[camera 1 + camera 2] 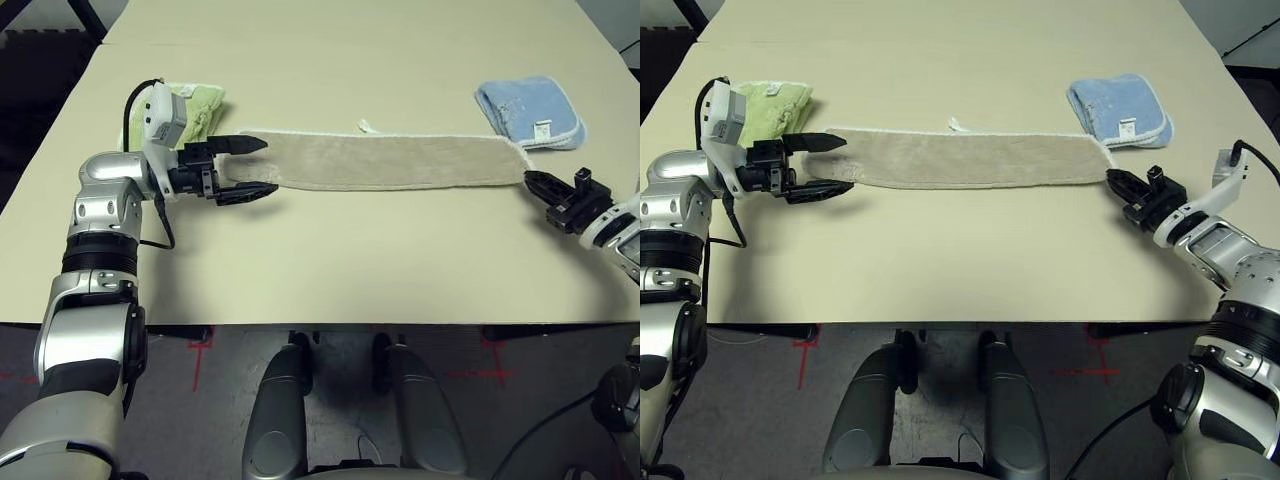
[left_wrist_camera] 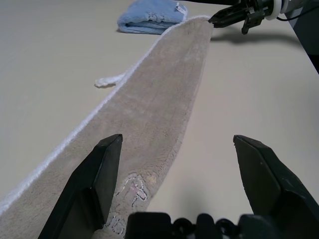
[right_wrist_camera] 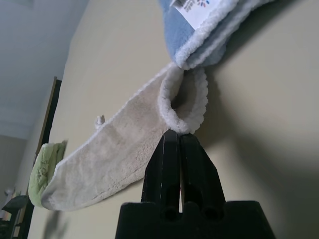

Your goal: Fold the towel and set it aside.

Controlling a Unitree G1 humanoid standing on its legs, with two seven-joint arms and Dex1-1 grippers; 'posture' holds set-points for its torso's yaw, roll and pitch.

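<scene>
The beige towel (image 1: 380, 160) lies as a long narrow strip across the table, white edging along its far side and a small white loop (image 1: 368, 126) sticking out. My left gripper (image 1: 268, 166) is open at the strip's left end, one finger over the towel, the other just off its near edge. In the left wrist view the stitched logo (image 2: 132, 186) sits between the fingers (image 2: 94, 184). My right gripper (image 1: 528, 177) is shut at the strip's right end. In the right wrist view its tips (image 3: 178, 133) pinch the curled white edging there.
A folded light green cloth (image 1: 205, 105) lies just behind my left wrist. A folded light blue cloth (image 1: 528, 110) sits at the back right, touching the towel's right end. The tan table (image 1: 350, 260) stretches bare toward its front edge.
</scene>
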